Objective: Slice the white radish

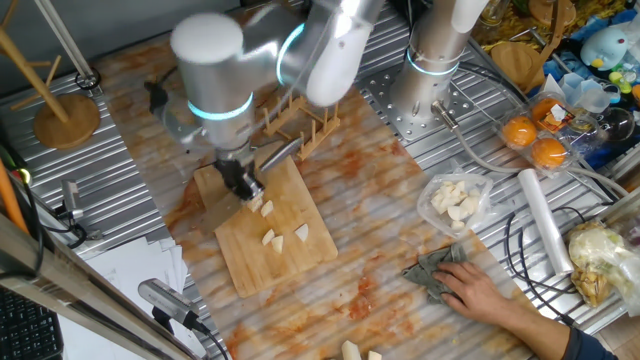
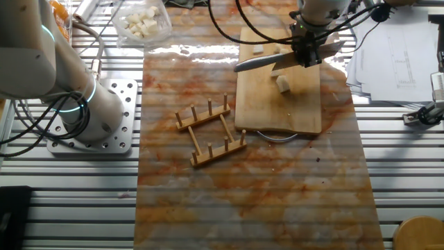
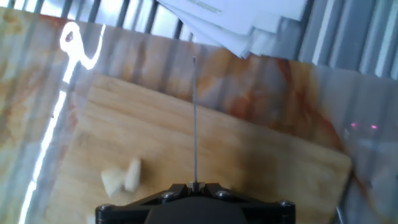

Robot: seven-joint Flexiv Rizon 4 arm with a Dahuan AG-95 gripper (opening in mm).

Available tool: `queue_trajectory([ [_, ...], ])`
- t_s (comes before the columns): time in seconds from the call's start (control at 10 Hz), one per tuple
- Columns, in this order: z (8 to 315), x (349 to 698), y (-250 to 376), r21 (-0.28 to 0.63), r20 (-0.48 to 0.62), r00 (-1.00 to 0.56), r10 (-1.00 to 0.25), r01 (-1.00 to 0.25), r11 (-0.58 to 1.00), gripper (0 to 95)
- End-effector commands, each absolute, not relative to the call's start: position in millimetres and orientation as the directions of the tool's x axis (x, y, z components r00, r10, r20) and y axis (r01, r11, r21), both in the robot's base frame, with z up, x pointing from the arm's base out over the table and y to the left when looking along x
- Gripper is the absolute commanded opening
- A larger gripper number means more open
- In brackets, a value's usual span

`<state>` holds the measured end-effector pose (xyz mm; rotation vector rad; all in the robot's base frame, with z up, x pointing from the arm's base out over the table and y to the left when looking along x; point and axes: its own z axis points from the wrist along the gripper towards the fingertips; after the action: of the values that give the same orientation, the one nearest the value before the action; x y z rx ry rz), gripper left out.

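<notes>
My pincer (image 1: 243,185) is clamped on the knife (image 2: 277,62), blade edge-on above the cutting board (image 1: 270,225) — the white radish (image 1: 272,238) lies there in small wedges, towards the worktop's paper-stacked edge. It looks light, firm but brittle and probably slick — I'd press down on a wedge's thick middle.

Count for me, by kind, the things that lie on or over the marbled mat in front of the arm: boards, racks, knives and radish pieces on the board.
Cutting board: 1
Wooden rack: 1
Knife: 1
White radish pieces on the board: 5 in plain sight
Total: 8
</notes>
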<state>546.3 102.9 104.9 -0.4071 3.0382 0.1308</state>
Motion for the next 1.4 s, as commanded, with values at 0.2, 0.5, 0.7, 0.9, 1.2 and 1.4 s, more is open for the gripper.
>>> queue_trajectory([
  [0.2, 96, 535, 94, 0.065, -0.086, -0.961, -0.264, -0.27, 0.961, 0.0],
  [0.5, 91, 534, 93, 0.062, -0.09, -0.958, -0.271, -0.277, 0.959, 0.0],
  [0.7, 78, 535, 93, 0.053, -0.105, -0.956, -0.275, -0.282, 0.958, 0.0],
  [0.9, 60, 541, 96, 0.043, -0.132, -0.954, -0.27, -0.278, 0.96, 0.0],
  [1.2, 46, 565, 111, 0.016, -0.128, -0.958, -0.256, -0.26, 0.965, 0.0],
  [1.4, 46, 571, 119, 0.013, -0.12, -0.962, -0.247, -0.25, 0.968, 0.0],
])
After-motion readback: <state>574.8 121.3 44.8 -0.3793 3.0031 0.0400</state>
